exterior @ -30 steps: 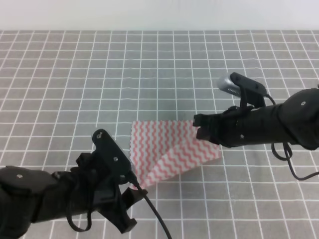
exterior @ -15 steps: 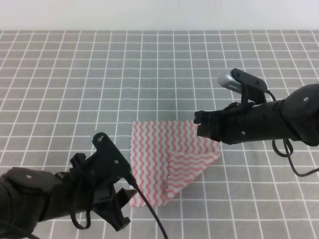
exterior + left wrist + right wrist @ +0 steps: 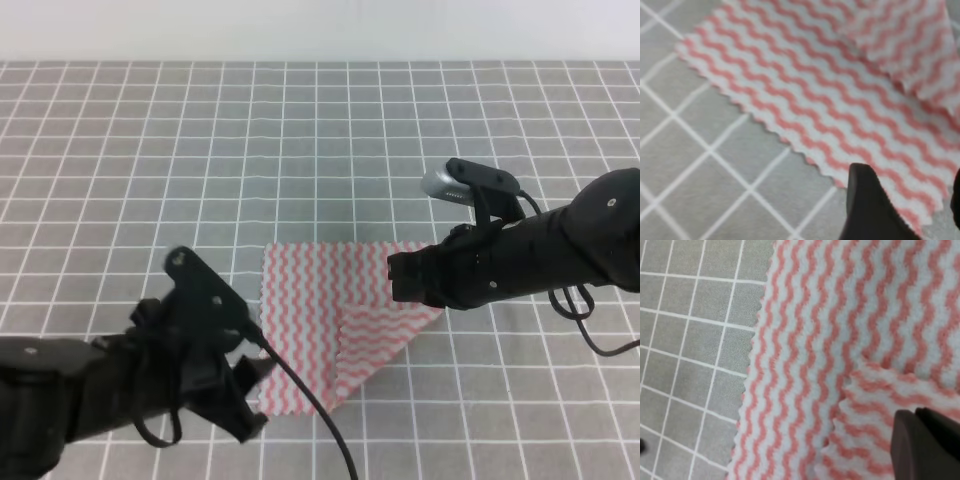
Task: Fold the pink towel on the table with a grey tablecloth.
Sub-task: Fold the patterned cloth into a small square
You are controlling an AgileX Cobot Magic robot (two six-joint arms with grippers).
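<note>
The pink towel (image 3: 310,310) lies on the grey tablecloth (image 3: 200,150) at the middle of the table, its right lower part doubled over as a flap (image 3: 375,335). In the left wrist view the towel (image 3: 805,85) fills the upper part. My left gripper (image 3: 909,172) is open, its fingers (image 3: 865,210) hovering over the towel's near scalloped corner; in the high view it (image 3: 250,385) sits at that lower left corner. My right gripper (image 3: 395,285) hangs over the flap's upper edge. Its fingertips (image 3: 915,412) are pressed together above the flap (image 3: 865,430); no pinched cloth shows.
White grid lines cover the tablecloth on every side of the towel. A pale wall (image 3: 320,30) bounds the table's far edge. A black cable (image 3: 310,415) trails from my left arm across the towel's lower corner towards the front.
The raised fold has dropped and the towel now lies flat with a smaller flap. My left arm has drawn back to the left. My right gripper has dipped slightly lower over the flap.
</note>
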